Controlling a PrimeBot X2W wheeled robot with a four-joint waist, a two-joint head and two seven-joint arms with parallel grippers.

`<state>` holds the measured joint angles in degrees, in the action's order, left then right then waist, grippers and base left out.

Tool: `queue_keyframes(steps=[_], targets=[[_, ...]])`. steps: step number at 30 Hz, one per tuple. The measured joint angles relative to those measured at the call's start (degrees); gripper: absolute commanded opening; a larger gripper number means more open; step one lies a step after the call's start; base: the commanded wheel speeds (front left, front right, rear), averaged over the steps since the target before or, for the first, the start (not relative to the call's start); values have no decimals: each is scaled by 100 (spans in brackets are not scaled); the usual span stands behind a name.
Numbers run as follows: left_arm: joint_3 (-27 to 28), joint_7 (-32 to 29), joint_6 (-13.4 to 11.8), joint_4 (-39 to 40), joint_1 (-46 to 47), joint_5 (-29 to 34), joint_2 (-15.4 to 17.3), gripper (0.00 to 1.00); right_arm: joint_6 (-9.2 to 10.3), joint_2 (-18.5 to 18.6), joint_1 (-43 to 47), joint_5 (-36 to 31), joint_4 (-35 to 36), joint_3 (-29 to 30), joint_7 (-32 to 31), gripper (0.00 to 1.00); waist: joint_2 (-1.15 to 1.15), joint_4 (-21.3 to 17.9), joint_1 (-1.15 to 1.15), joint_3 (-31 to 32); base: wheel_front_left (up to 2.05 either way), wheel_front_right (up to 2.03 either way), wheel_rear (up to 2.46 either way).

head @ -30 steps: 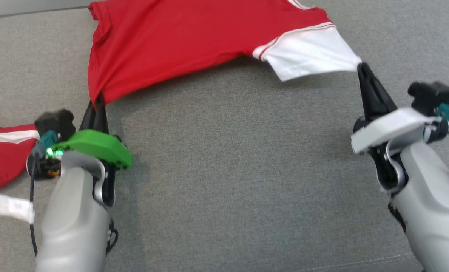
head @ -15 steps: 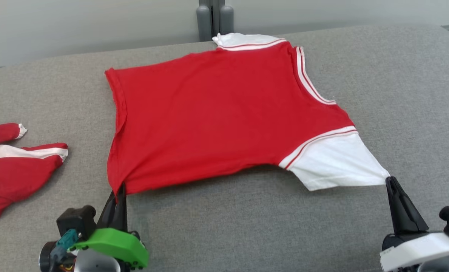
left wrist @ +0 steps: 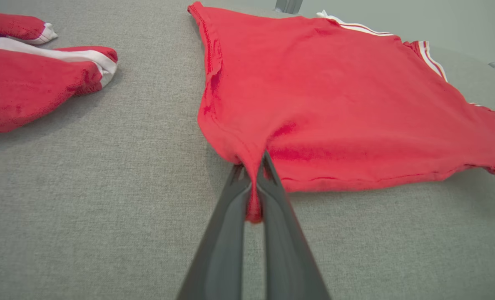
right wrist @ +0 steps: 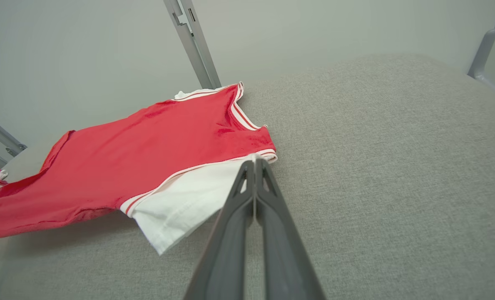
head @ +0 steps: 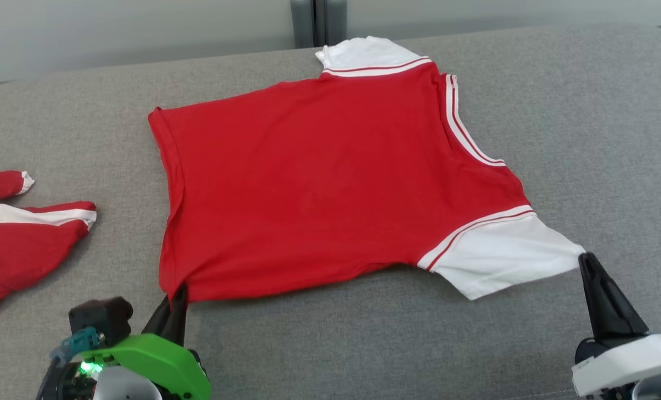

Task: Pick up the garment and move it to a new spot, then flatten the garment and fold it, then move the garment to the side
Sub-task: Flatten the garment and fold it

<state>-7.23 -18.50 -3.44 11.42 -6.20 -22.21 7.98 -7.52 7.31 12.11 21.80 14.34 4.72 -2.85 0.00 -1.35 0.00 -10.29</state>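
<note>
Slacker now, garment (head: 319, 183) sleeve edge; bare cushion (head: 602, 128) rightward.

No text, label, brand, number or sign can be read anywhere. The garment (head: 330, 178) is marked with plain white stripes only, no lettering.

Red, white-sleeved garment (head: 319, 183) lies spread nearly flat.

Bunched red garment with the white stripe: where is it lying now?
The bunched red garment lies at the head view's left edge on the grey cushion, apart from the spread red shirt and to the left of the left gripper.
</note>
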Motion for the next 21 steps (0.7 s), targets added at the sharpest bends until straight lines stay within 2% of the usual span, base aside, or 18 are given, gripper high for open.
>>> queue_keyframes(steps=[4, 9, 14, 21], targets=[[80, -348, 143, -291, 506, -573, -102, 0, 0, 135, -596, 71, -223, -8, -68, 0, 0, 13, 0, -240, 0, 0, 0], [202, -525, 269, -739, 1154, -949, -115, 0, 0, 443, -1530, 211, -764, -255, -91, 0, 0, 59, 0, -581, 0, 0, 0], [252, -751, 368, -1089, 1684, -1131, -75, 0, 0, 779, -2646, 388, -1577, -572, -45, 0, 0, 121, 0, -905, 0, 0, 0], [304, -834, 463, -1362, 2247, -1216, 52, 0, 0, 1065, -4070, 650, -2849, -1057, 170, 0, 0, 261, 0, -1222, 0, 0, 0]])
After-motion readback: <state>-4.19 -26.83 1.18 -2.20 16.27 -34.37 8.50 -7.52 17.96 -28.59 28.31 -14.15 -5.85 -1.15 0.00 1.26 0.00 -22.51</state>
